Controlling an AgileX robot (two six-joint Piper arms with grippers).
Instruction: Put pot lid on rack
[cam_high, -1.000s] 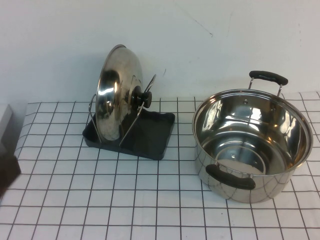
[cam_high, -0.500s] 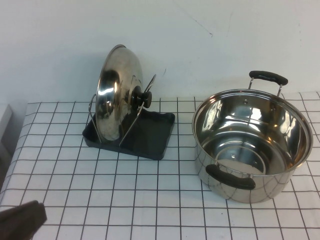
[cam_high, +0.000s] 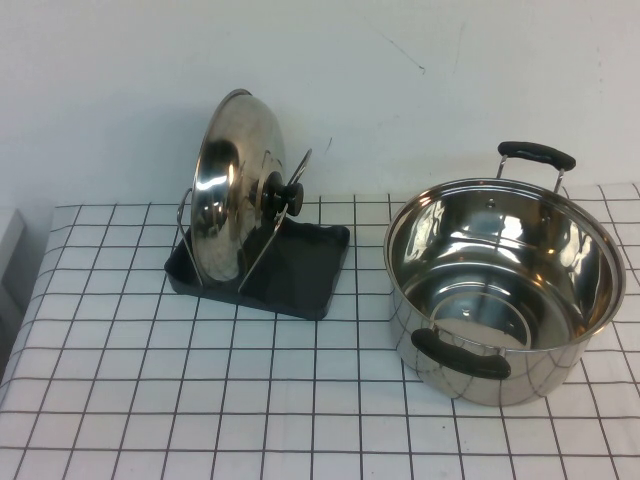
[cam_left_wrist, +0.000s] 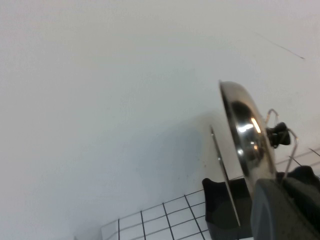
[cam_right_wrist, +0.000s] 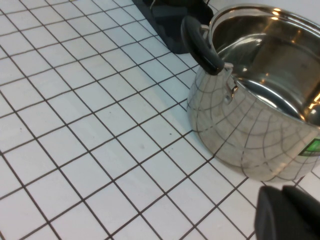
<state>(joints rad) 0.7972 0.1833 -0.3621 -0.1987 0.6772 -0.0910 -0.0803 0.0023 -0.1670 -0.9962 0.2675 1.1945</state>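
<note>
The pot lid (cam_high: 235, 190) stands on edge in the rack (cam_high: 305, 272), leaning on the wire loops, its black knob (cam_high: 281, 194) facing the pot. In the left wrist view the lid (cam_left_wrist: 247, 135) stands in the rack (cam_left_wrist: 220, 205) against the wall. My left gripper (cam_left_wrist: 287, 200) is drawn back from them, fingers together and empty; it is out of the high view. My right gripper (cam_right_wrist: 285, 212) is shut and empty, well above the tiles beside the pot (cam_right_wrist: 250, 130); it is also out of the high view.
The deep steel pot (cam_high: 505, 290) with two black handles stands open at the right of the checked tablecloth. A corner of the rack (cam_right_wrist: 170, 20) shows in the right wrist view. A white wall runs behind the table.
My left arm, seen at the left edge and then the lower left corner of the high view, has pulled out of it. The lid, rack and pot have not moved.
</note>
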